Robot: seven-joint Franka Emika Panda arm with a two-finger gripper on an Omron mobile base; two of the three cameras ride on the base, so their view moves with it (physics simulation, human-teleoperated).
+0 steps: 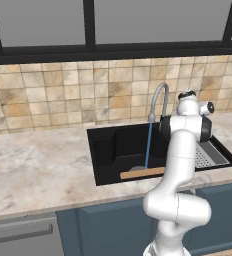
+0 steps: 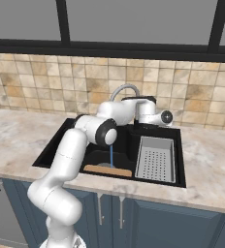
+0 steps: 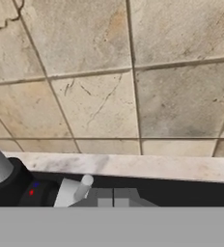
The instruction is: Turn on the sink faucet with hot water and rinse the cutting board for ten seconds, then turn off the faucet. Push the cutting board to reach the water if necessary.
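Observation:
The sink faucet [image 1: 160, 95] arches over the black sink [image 1: 105, 150], and a thin blue stream of water [image 1: 148, 145] runs from its spout. The stream comes down at the back edge of the cutting board [image 1: 142, 173], which lies flat along the basin's front wall. From the right, the faucet [image 2: 124, 89], water [image 2: 111, 156] and board [image 2: 107, 170] show past my arm. My gripper [image 3: 113, 198] is shut on nothing and faces the tiled wall. It hovers just right of the faucet's dark base [image 3: 10, 183], next to its small grey lever [image 3: 77, 189].
A grey perforated drain tray [image 2: 155, 159] fills the right part of the basin. The marble counter [image 1: 38, 165] stretches left of the sink, with the tiled wall [image 1: 63, 90] and a window behind. My arm leans over the basin's right half.

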